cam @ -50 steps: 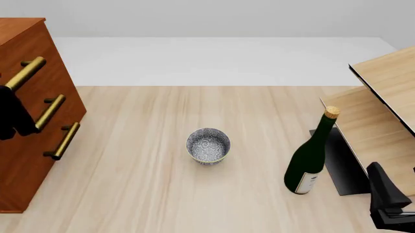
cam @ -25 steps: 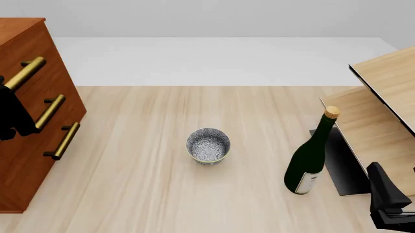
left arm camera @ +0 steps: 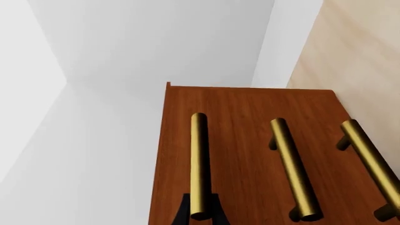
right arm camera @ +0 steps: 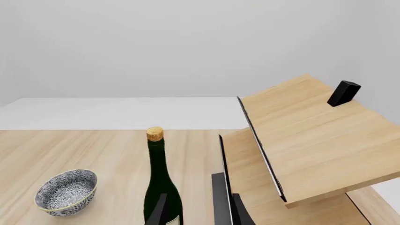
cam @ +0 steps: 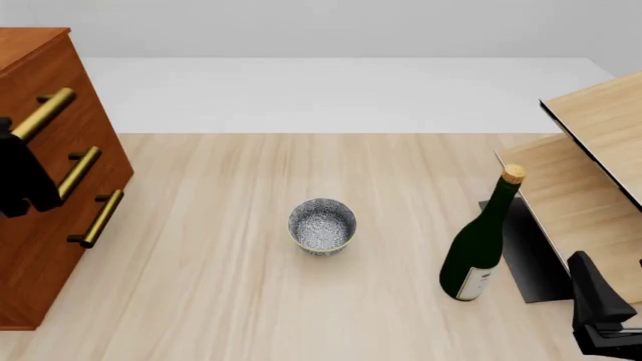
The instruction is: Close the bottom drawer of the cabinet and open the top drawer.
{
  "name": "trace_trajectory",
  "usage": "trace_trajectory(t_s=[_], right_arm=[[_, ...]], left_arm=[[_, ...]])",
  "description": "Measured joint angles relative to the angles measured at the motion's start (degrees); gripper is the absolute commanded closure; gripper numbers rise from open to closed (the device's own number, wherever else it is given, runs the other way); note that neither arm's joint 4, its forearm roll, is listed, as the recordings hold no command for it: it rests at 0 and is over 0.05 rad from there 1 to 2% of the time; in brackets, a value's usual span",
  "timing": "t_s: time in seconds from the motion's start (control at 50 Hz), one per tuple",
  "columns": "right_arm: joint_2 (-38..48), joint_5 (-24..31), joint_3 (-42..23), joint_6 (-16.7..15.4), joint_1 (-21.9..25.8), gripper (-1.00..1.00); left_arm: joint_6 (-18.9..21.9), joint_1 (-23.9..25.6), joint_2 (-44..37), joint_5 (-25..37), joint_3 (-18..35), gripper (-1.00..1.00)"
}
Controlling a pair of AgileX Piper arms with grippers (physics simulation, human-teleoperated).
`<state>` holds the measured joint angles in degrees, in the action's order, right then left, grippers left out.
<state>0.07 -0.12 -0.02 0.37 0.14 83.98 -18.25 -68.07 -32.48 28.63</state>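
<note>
The reddish-brown cabinet (cam: 45,248) stands at the table's left edge. Its three drawer fronts look almost flush. The top drawer's brass handle (cam: 45,111) is uppermost, and the bottom drawer's handle (cam: 98,218) is lowest. My left gripper (cam: 18,177) is at the near end of the top handle. In the left wrist view its fingertips (left arm camera: 185,216) press both sides of that handle (left arm camera: 199,164), shut on it. The bottom handle (left arm camera: 368,159) also shows there. My right gripper (cam: 590,274) is open and empty at the front right, beside the shelf, and in its own wrist view (right arm camera: 200,215) its fingers stand apart.
A speckled bowl (cam: 322,225) sits mid-table. A dark green corked wine bottle (cam: 482,241) stands right of it, close in front of my right gripper (right arm camera: 161,187). A pale wood shelf unit (cam: 592,158) fills the right edge.
My left gripper has shifted slightly right at the near end of the top handle. The top drawer has just begun to slide out. The other drawers, bowl, bottle and right arm have not moved.
</note>
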Motion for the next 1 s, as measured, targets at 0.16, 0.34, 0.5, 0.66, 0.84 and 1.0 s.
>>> trace_trajectory(t_s=[0.16, 0.34, 0.5, 0.66, 0.84, 1.0], right_arm=[[0.0, 0.0, 0.0, 0.1, 0.0, -1.0], [0.0, 0.0, 0.0, 0.1, 0.1, -1.0], [0.0, 0.0, 0.0, 0.2, 0.1, -1.0], [0.0, 0.0, 0.0, 0.1, 0.1, -1.0], [0.0, 0.0, 0.0, 0.1, 0.0, -1.0], [0.0, 0.0, 0.0, 0.1, 0.0, -1.0]], left_arm=[[0.4, 0.9, 0.5, 0.5, 0.0, 1.0], [0.9, 1.6, 1.0, 1.2, -0.1, 1.0], [1.2, 2.7, 1.6, 1.7, -0.3, 1.0], [1.6, 4.2, 2.2, 1.8, -0.7, 1.0], [1.7, 5.7, 2.9, 2.2, -1.0, 1.0], [1.8, 6.8, 3.3, 2.3, -1.3, 1.0]])
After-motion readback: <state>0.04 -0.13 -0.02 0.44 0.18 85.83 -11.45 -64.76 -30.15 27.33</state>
